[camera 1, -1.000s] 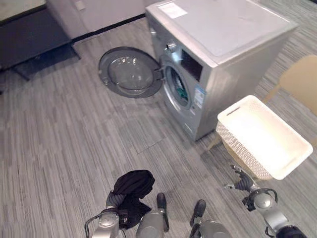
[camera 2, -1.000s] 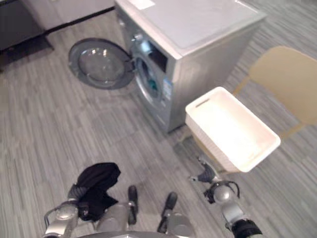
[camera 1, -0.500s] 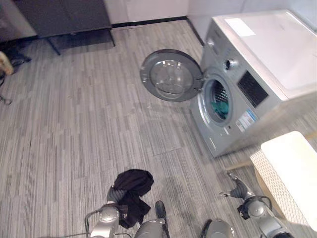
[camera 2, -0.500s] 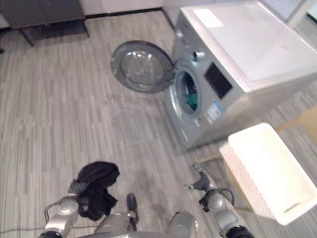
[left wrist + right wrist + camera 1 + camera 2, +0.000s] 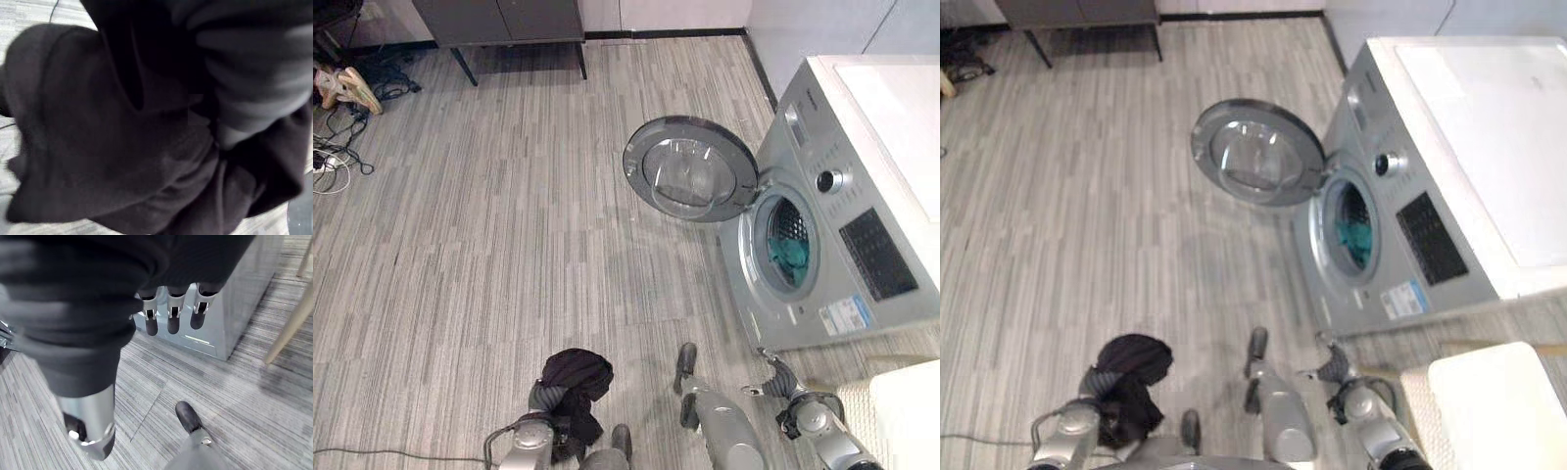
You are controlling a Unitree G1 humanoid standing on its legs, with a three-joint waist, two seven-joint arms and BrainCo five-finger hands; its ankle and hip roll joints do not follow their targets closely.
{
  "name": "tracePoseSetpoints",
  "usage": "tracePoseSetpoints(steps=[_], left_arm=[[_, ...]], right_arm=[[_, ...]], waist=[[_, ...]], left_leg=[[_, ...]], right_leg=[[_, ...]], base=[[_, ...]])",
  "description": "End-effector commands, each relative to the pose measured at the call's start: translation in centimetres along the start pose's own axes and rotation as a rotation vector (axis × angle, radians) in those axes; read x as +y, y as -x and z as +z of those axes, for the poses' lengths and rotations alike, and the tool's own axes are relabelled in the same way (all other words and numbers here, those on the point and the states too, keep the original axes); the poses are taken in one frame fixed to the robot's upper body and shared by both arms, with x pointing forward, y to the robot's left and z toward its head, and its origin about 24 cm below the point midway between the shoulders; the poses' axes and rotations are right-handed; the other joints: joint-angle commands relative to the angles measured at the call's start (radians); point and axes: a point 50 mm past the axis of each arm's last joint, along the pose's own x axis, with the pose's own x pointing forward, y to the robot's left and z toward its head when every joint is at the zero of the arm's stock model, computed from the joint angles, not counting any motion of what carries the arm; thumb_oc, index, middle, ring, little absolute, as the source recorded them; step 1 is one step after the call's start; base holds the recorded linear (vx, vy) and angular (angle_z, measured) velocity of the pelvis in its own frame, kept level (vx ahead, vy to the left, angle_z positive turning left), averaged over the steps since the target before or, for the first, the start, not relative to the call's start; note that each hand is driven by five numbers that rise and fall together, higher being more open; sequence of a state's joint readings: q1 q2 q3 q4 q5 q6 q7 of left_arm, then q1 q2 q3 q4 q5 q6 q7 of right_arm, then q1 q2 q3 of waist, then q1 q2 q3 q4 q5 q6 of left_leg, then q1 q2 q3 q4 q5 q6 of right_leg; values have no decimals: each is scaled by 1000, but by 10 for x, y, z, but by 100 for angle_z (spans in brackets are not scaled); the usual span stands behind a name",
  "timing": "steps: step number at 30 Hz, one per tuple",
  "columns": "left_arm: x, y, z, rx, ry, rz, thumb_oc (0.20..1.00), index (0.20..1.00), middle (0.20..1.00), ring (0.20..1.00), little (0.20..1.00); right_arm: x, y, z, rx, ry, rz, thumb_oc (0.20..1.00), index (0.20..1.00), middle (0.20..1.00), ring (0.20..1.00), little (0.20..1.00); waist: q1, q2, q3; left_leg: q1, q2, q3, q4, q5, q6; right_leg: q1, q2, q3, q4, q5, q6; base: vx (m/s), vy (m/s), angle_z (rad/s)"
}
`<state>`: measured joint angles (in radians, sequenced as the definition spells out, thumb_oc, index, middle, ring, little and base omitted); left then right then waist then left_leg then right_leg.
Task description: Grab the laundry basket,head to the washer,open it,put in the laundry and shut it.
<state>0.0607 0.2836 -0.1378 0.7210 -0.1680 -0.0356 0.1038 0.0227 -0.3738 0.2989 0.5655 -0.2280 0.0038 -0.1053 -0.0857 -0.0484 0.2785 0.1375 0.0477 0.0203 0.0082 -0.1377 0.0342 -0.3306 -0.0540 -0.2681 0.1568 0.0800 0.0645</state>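
Swinging round over the last second, the head camera now has the silver front-loading washing machine (image 5: 842,245) at the right of its view, seen at an angle, where a second ago it sat near the top middle with the white perforated plastic laundry basket (image 5: 1494,406) in full view near it; that is a shift of the view, since washer and basket keep their places relative to each other. What it means for the task: the round glass-windowed door (image 5: 690,179) stands swung wide open to the left of the drum opening, a teal piece of laundry (image 5: 790,257) already lies inside the drum, and the basket, now just a corner at the near right edge, looks empty. The left hand (image 5: 548,397), low at the near left, has its fingers curled into a bunched black garment (image 5: 574,377), which also fills the left wrist view (image 5: 107,147). The right hand (image 5: 168,313) hangs near the washer's lower front with fingers relaxed and straight, holding nothing. Judging by this, the black garment is the last load to go in; after that the door must be pushed shut.
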Motion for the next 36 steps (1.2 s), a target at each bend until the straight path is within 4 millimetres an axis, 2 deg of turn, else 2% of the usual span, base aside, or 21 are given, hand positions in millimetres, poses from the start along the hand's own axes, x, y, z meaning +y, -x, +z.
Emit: tracePoseSetpoints(steps=[1, 4, 6, 8, 10, 12, 13, 14, 16, 18, 22, 23, 24, 25, 26, 27, 30, 31, 32, 33, 36], left_arm=[[4, 0, 21, -115, -62, -15, 200, 200, 200, 200, 200], [1, -1, 26, -131, -53, -22, 200, 200, 200, 200, 200], [0, -2, 31, -146, -46, -26, 200, 200, 200, 200, 200], [0, -2, 32, -150, -51, -28, 200, 200, 200, 200, 200], [1, -1, 33, -152, -62, -29, 200, 200, 200, 200, 200], [1, -1, 33, -155, -74, -32, 200, 200, 200, 200, 200], [1, -1, 33, -156, -74, -32, 200, 200, 200, 200, 200], [-1, -1, 35, -166, -75, -39, 200, 200, 200, 200, 200], [-1, -1, 35, -168, -74, -40, 200, 200, 200, 200, 200], [-2, -1, 36, -174, -92, -56, 200, 200, 200, 200, 200], [-6, -3, 42, -188, -131, -81, 200, 200, 200, 200, 200], [1, -6, 54, -225, -175, -66, 200, 200, 200, 200, 200], [1, -6, 54, -225, -175, -66, 200, 200, 200, 200, 200], [5, -6, 59, -243, -184, -49, 200, 200, 200, 200, 200], [9, -8, 66, -268, -189, -29, 200, 200, 200, 200, 200], [9, -8, 67, -268, -189, -29, 200, 200, 200, 200, 200], [12, -7, 71, -290, -164, -7, 200, 200, 200, 200, 200], [12, -7, 71, -290, -164, -7, 200, 200, 200, 200, 200], [12, -5, 71, -292, -135, -1, 200, 200, 200, 200, 200], [12, -5, 69, -288, -123, 5, 200, 200, 200, 200, 200], [11, -5, 68, -284, -116, 7, 200, 200, 200, 200, 200]], right_arm=[[-16, 1, 6, -55, -34, -64, 1000, 1000, 1000, 1000, 1000], [-20, 0, 5, -49, -44, -76, 1000, 1000, 1000, 1000, 1000], [-26, 0, 1, -30, -36, -94, 1000, 1000, 1000, 1000, 1000], [-27, 0, 0, -27, -44, -101, 1000, 1000, 1000, 1000, 1000], [-29, 1, -4, -13, -58, -113, 1000, 1000, 1000, 1000, 1000], [-25, 2, -7, 1, -81, -108, 1000, 1000, 1000, 1000, 1000], [-25, 1, -7, 1, -81, -109, 1000, 1000, 1000, 1000, 1000], [-23, 0, -9, 15, -86, -106, 1000, 1000, 1000, 1000, 1000], [-23, 0, -9, 15, -82, -102, 1000, 1000, 1000, 1000, 1000], [-25, -2, -12, 30, -74, -101, 1000, 1000, 1000, 1000, 1000], [-23, -1, -17, 53, -79, -103, 1000, 1000, 1000, 1000, 1000], [-18, -6, -7, 29, -84, -78, 1000, 1000, 1000, 1000, 1000], [-18, -6, -7, 29, -84, -79, 1000, 1000, 1000, 1000, 1000], [-17, -9, 0, 9, -78, -71, 1000, 1000, 1000, 1000, 1000], [-13, -12, 10, -25, -74, -56, 1000, 1000, 1000, 1000, 1000], [-13, -12, 10, -25, -74, -57, 1000, 1000, 1000, 1000, 1000], [-14, -15, 18, -50, -97, -64, 1000, 1000, 1000, 1000, 1000], [-14, -15, 18, -50, -97, -64, 1000, 1000, 1000, 1000, 1000], [-12, -15, 18, -48, -100, -60, 1000, 1000, 1000, 1000, 1000], [-9, -15, 18, -45, -93, -54, 1000, 1000, 1000, 1000, 1000], [-8, -13, 14, -32, -103, -61, 1000, 1000, 1000, 1000, 1000]], waist=[[-11, -25, -66], [-7, -35, -61], [7, -58, -52], [13, -62, -49], [22, -62, -41], [49, -49, -26], [49, -49, -27], [68, -40, -20], [71, -32, -24], [66, -10, -41], [50, -12, -58], [38, -26, -56], [42, -25, -59], [44, -28, -53], [57, -27, -49], [58, -26, -51], [69, -31, -51], [69, -31, -50], [84, -29, -54], [87, -28, -51], [75, -30, -46]], left_leg=[[-71, -21, 101, 331, -54, -90], [-140, 13, 132, 447, -23, -84], [-233, 26, 152, 398, -57, -52], [-250, 27, 150, 359, -55, -52], [-290, 29, 122, 265, 17, -69], [-355, 11, 12, 126, 150, -99], [-355, 11, 12, 121, 154, -99], [-393, -20, -135, 40, 185, -109], [-402, -28, -189, 18, 202, -120], [-392, -31, -265, -18, 224, -123], [-371, -27, -205, 27, 212, -101], [-358, -22, -96, 81, 156, -67], [-362, -19, -94, 80, 158, -67], [-349, -9, -51, 88, 140, -58], [-322, 18, 24, 90, 115, -52], [-325, 19, 25, 89, 117, -53], [-253, 28, 155, 81, 73, -44], [-251, 28, 155, 81, 73, -44], [-211, 41, 213, 81, 38, -53], [-194, 43, 239, 80, 29, -52], [-174, 38, 271, 89, 13, -52]], right_leg=[[146, -14, 16, -112, -69, 18], [191, 0, 22, -129, -105, -6], [241, -6, 47, -140, -137, -7], [253, -6, 59, -140, -145, -4], [278, 4, 85, -142, -162, -9], [323, 35, 149, -142, -189, -16], [321, 35, 148, -142, -187, -16], [349, 59, 232, -130, -213, -16], [349, 69, 264, -120, -216, -17], [368, 84, 367, -89, -250, -7], [368, 41, 414, -45, -265, 16], [316, -1, 445, 29, -245, 56], [310, 1, 448, 28, -242, 56], [276, -14, 431, 68, -227, 64], [227, -55, 328, 103, -207, 69], [224, -53, 328, 102, -204, 69], [200, -93, 78, 73, -188, 50], [201, -93, 79, 73, -188, 50], [210, -117, -76, 63, -206, 39], [198, -118, -123, 70, -204, 33], [201, -104, -125, 30, -201, 33]], base=[[283, -164, 55], [241, -123, -19], [269, -35, -71], [171, 14, -36], [226, 45, -55], [381, 127, -46], [525, 235, -97], [283, 145, -134], [296, 166, -155], [405, 317, -111], [316, 426, -133], [111, 343, -83], [123, 431, -93], [42, 230, -228], [43, 229, -247], [79, 254, -278], [54, 155, -129], [108, 83, -187], [115, 62, -159], [115, 62, -138], [111, -49, -99]])
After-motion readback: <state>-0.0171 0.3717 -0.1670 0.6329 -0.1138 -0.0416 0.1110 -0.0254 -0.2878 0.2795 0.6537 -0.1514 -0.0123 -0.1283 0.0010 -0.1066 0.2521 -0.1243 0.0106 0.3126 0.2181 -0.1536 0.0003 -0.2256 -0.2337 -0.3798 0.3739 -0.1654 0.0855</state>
